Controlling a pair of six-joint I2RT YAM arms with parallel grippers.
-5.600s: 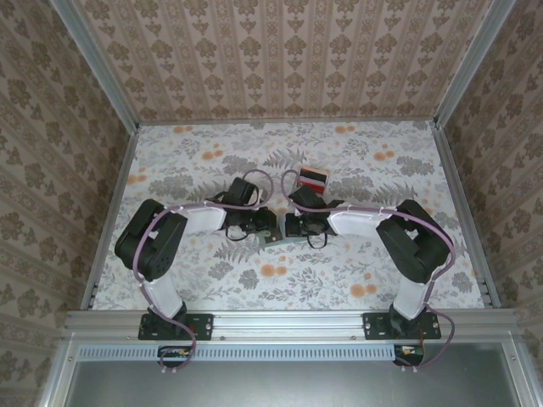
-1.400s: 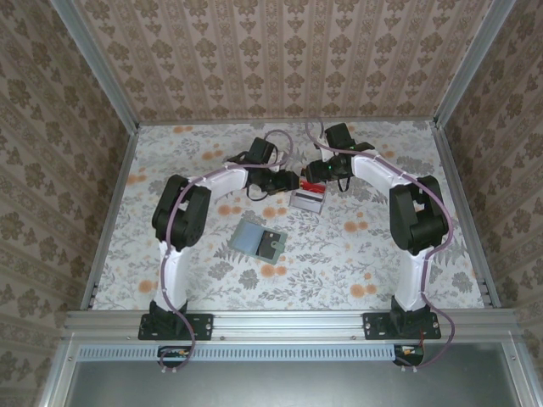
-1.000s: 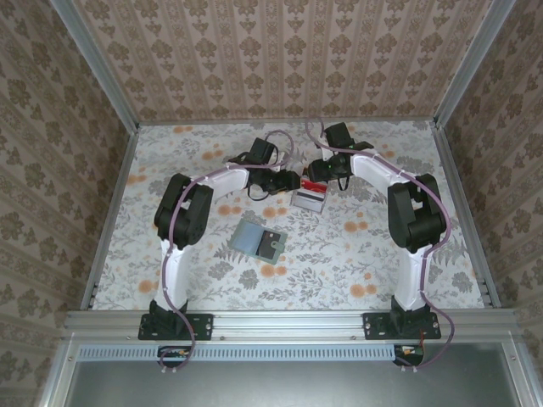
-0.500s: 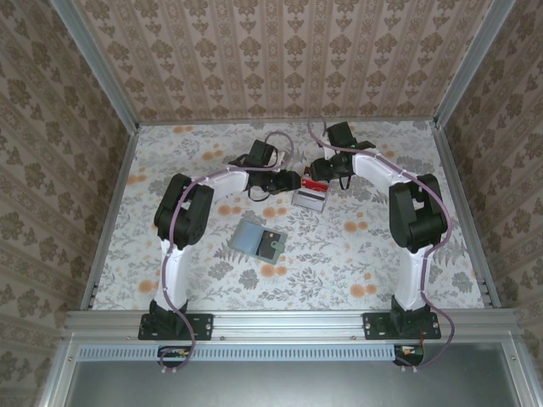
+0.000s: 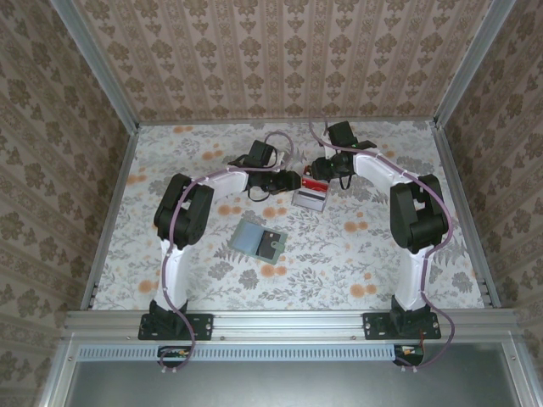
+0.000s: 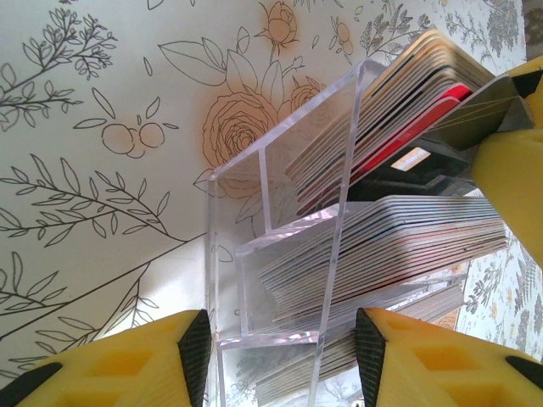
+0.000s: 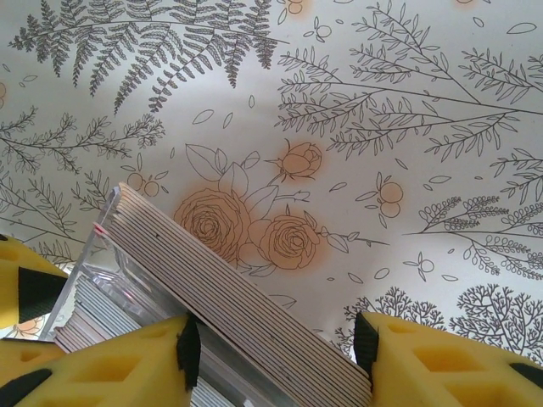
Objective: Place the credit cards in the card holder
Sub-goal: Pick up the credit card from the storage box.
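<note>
The card holder lies open and flat in the middle of the table, pale blue-grey and dark grey panels up, apart from both arms. The credit cards stand in a clear acrylic rack further back. Among them are a pale stack and a red card. My left gripper is open and straddles the rack's near corner. My right gripper is open around the edge of the back stack of pale cards. In the top view the left gripper and right gripper meet at the rack.
The table has a floral cover and patterned walls on three sides. A metal rail runs along the near edge by the arm bases. The other arm's yellow finger stands close behind the rack.
Both arms have left the card holder in the middle and reached back to the card rack. Over the last second they have hardly moved.
</note>
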